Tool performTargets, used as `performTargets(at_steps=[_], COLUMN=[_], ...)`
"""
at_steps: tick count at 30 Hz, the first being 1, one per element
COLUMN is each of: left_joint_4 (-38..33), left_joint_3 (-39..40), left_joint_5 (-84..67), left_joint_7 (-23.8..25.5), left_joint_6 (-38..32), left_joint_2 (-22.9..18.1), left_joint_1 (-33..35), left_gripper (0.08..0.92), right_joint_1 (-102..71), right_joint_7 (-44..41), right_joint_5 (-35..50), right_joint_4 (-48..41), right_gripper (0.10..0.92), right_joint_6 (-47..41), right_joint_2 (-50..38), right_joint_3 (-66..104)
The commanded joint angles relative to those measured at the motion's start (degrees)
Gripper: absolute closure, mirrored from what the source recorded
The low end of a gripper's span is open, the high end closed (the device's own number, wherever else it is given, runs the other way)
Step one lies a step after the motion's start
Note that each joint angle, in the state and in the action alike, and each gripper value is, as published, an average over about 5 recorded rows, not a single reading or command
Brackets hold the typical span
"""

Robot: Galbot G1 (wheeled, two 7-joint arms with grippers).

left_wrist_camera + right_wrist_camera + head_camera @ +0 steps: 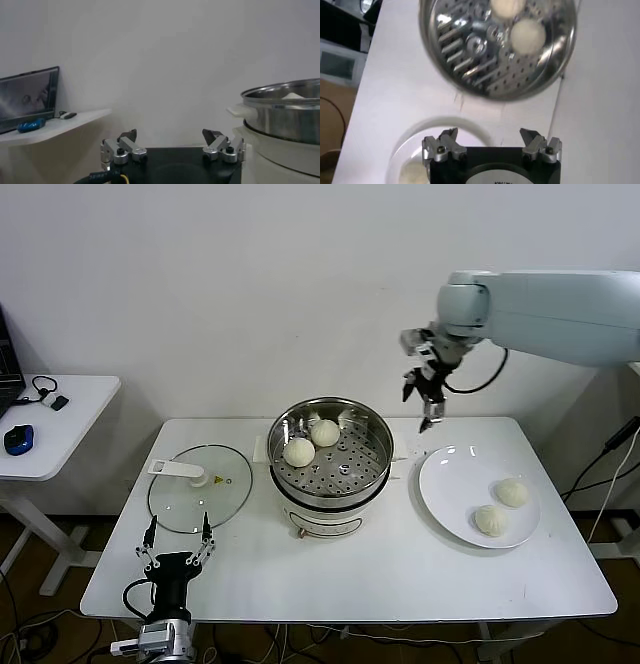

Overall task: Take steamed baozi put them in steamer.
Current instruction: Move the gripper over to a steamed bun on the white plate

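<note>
- I count two buns (310, 442) already on the tray of the steamer (375, 469), mid-desk (400, 569).
- Two buns (502, 506) are left on the plate (450, 484).
- My right gripper (425, 410) hangs spread and bare above the steamer-plate gap.
- Left gripper (177, 536) idles spread by the lid (200, 487).

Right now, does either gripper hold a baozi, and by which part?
No. The right gripper is open and empty above the table; the left gripper is open and empty too.
</note>
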Motion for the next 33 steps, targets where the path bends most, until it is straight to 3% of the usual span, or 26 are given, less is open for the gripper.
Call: performTargets(at_steps=[1,15,33], left_joint_4=[-0.10,0.55,1.64], left_joint_3=[-0.11,0.08,-0.14], left_joint_5=[0.98,3.40,3.78], left_joint_7=[-0.17,-1.12,-1.50], left_joint_6=[-0.18,-1.09,-1.57], left_joint_2=[-1.02,-2.99,-2.95], left_joint_1=[0.72,1.76,1.74], left_gripper=[0.177,0.177,0.177], right_joint_1=[-5.67,-22.55,-35.50], right_joint_7=[-0.93,0.42,1.69], right_joint_5=[-11.31,-20.47,-25.27], right_joint_4=[3.96,0.88,-6.83], right_gripper=[0.203,0.203,0.203], right_joint_6=[5.84,7.38,8.34], right_joint_2=[-18.95,-26.67,-24.93], right_joint_3=[0.26,10.84,22.85])
